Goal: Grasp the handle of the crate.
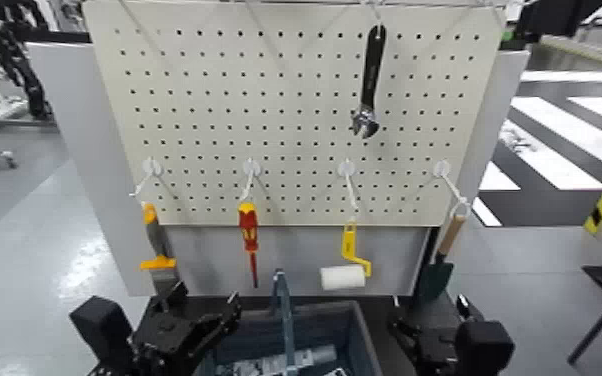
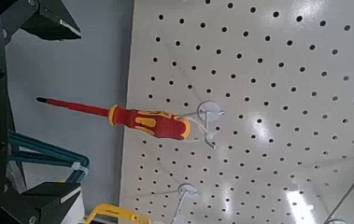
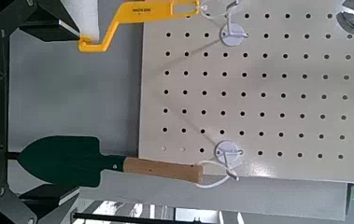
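While poised with wide, empty jaws at the left gripper [image 1: 208, 294], left of the upright bail handle [image 1: 286, 318] over the plastic crate [image 1: 365, 340], has nothing grasped. Waits equally wide at the right gripper [image 1: 428, 306], beyond the crate's right side. Seems only positioned, with reaching and closing left.

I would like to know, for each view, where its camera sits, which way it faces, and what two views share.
Head: on the head, facing forward and down at the pegboard and crate; both pincers show.
Left wrist: on the left arm, facing the pegboard and screwdriver; its own pincer shows.
Right wrist: on the right arm, facing the trowel; its own pincer shows.
Head and left wrist share the screwdriver.
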